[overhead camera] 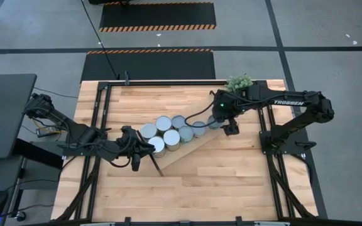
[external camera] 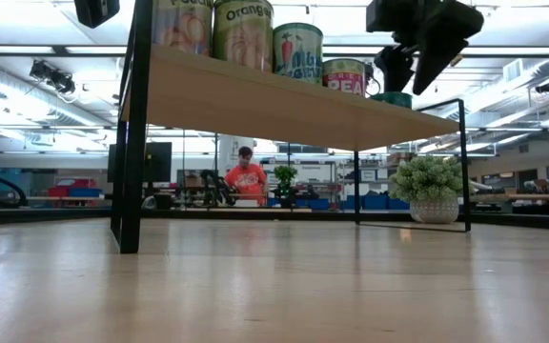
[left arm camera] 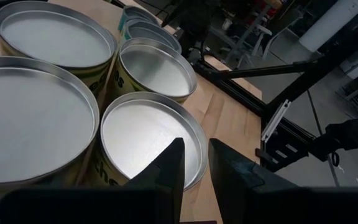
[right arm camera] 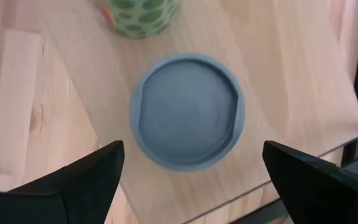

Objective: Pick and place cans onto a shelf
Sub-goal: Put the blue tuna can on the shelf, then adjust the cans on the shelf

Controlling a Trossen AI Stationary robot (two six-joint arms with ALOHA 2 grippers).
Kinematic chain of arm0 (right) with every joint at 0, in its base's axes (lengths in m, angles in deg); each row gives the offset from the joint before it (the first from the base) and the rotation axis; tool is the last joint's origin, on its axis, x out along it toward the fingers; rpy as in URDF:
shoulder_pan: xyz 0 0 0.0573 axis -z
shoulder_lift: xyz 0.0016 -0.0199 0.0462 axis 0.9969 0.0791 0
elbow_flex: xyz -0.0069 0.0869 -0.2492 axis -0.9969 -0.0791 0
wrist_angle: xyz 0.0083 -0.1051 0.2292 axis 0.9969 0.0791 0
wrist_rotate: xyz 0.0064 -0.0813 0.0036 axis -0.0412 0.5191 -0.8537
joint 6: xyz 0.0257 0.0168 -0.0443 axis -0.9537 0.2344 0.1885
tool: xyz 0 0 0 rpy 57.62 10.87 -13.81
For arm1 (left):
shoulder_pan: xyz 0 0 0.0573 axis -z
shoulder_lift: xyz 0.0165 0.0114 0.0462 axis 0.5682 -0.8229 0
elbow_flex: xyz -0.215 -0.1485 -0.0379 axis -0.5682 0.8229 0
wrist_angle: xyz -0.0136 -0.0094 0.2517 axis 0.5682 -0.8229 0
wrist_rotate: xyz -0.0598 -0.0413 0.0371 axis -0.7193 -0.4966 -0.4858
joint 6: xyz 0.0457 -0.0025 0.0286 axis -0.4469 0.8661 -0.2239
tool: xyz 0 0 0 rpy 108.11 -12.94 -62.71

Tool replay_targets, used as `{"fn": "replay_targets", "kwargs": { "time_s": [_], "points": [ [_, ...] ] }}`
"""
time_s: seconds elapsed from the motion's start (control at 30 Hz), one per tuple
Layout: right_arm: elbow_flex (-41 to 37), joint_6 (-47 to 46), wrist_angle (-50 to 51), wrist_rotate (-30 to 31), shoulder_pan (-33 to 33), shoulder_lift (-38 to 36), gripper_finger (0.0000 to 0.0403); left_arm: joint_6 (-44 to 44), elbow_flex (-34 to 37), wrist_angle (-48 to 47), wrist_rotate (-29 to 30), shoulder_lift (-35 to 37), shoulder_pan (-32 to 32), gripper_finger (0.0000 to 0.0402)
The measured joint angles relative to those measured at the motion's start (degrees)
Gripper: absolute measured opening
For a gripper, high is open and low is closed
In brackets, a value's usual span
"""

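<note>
The shelf [overhead camera: 192, 150], a light-wood plank on black legs, runs slantwise across the table. Several cans [overhead camera: 171, 137] stand upright on it, their silvery tops [left arm camera: 146, 135] filling the left wrist view. The can nearest the shelf's right end has a blue-grey top [right arm camera: 188, 112] and stands on the plank. My right gripper [right arm camera: 192, 149] hangs open above this can, pointing steeply down, clear of it. In the low view the right gripper [external camera: 417, 48] shows above the teal can [external camera: 392, 98]. My left gripper [left arm camera: 194, 165] waits by the shelf's left end, fingers almost together and empty.
A small potted plant [overhead camera: 239, 81] stands at the table's far right. Black frame rails [overhead camera: 99, 125] run along the table's left and right sides. A green dotted can [right arm camera: 138, 15] stands just beyond the blue-grey one. A person in an orange shirt [external camera: 247, 179] is far behind the table.
</note>
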Motion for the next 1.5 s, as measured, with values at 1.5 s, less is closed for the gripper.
{"fn": "replay_targets", "kwargs": {
  "time_s": [1.5],
  "points": [
    [-1.95,-6.19,0.71,-2.42,-4.42,-2.07,0.0346,0.41,-0.02,-0.11,-0.4,0.0,0.0,0.0078]
  ]
}}
